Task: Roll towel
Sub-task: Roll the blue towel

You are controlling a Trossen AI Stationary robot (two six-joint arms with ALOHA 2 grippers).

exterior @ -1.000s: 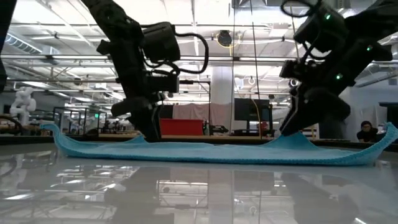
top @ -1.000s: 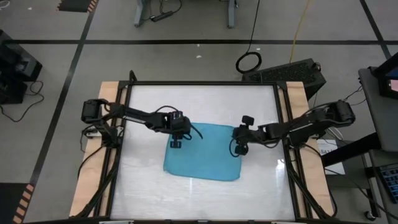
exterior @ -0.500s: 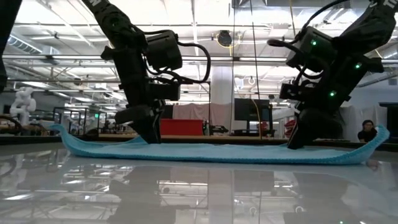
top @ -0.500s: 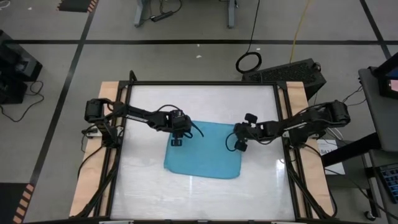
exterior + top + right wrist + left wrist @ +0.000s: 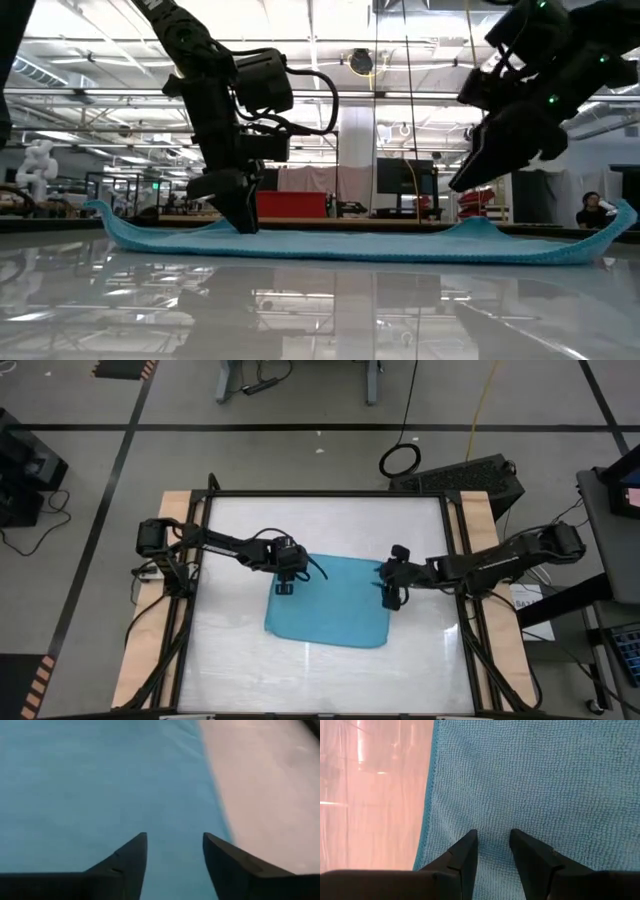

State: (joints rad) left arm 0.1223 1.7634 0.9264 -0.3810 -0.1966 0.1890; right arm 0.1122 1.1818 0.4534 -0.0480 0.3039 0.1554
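Observation:
The turquoise-blue towel lies spread flat on the white table, with low humps in it in the low view. My left gripper stands on the towel just inside its left edge, toward the far left corner, fingers slightly apart. My right gripper is open and hangs above the towel's right edge, clear of the cloth in the low view. Its wrist view shows the towel and bare table beyond the edge, with nothing between its fingers. My left gripper comes from above, pointing down, and its fingertips stand on the towel's top surface close to its left edge. The cloth shows between the parted fingers and lies on the table; whether any of it is pinched, I cannot tell.
The glossy white table top is bounded by a black frame and wooden side rails. There is bare table on the near and far sides of the towel. A person sits far off in the room behind.
My right gripper has risen from the towel's right part, where its tips stood half a second ago, and now hangs clear above it. A small hump stays in the cloth below it. My left gripper has kept its place on the towel.

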